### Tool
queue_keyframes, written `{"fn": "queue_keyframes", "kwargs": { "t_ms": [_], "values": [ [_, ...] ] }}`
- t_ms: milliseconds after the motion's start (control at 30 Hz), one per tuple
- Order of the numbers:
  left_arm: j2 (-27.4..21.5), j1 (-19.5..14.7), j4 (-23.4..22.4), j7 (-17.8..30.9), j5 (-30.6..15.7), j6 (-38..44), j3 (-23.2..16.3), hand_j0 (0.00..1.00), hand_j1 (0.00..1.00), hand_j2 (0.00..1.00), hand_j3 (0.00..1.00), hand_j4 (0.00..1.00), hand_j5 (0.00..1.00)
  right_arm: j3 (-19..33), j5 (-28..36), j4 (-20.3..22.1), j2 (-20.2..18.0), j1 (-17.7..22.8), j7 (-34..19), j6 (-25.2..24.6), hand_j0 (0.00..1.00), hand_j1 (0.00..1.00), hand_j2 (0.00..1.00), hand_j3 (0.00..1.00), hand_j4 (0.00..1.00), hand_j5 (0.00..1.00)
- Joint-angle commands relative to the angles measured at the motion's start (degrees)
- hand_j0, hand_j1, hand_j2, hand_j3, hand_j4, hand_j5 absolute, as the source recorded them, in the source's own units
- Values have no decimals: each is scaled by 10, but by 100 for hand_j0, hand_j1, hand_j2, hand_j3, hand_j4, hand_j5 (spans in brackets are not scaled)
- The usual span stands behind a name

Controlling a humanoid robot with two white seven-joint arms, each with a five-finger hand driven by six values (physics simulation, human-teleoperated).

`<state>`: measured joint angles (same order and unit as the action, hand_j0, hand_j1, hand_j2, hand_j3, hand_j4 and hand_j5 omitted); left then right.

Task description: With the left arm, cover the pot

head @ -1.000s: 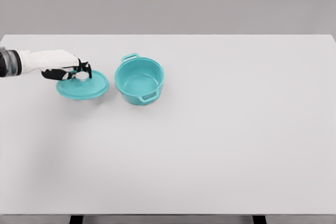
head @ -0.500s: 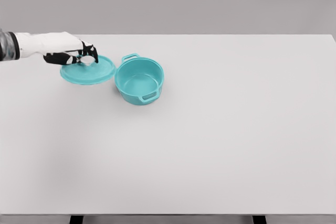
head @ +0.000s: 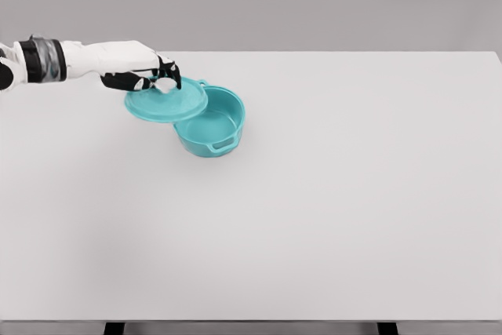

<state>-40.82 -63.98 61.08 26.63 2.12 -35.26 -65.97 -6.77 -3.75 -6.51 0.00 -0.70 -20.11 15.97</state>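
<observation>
One teal pot [head: 210,127], seemingly empty, sits half-covered by the lid [head: 166,104] grasped in the left hand [head: 149,74].

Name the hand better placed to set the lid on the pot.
Left. The left hand already grips the teal lid by its knob, partly over the teal pot. The right arm is out of view.

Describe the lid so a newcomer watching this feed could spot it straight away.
Look at the far left part of the white table, where the left hand reaches in. It grips the knob of the teal lid, a flat round disc overlapping the left rim of the pot. The pot is the same teal, but deep, open and two-handled.
</observation>
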Motion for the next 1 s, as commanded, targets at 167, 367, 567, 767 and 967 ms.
{"fn": "queue_keyframes", "kwargs": {
  "t_ms": [167,367,567,767,967],
  "values": [
    [36,0,-1,3,-5,3,14,31,31,31,31,31,31,0,0,0,0,0,0,0,100,100,100,100,100,100],
    [50,-1,0,4,-5,3,16,31,31,31,31,31,31,0,0,0,0,0,0,0,100,100,100,100,100,100],
    [54,9,0,5,18,3,51,31,31,31,31,31,31,0,0,0,0,0,0,0,100,100,100,100,100,100],
    [76,13,-3,5,32,3,52,31,31,31,31,31,31,0,0,1,0,0,0,0,100,100,100,100,100,100],
    [79,19,-5,5,32,3,53,31,31,31,31,31,31,1,0,0,0,0,0,0,100,100,100,100,100,100]
  ]
}}
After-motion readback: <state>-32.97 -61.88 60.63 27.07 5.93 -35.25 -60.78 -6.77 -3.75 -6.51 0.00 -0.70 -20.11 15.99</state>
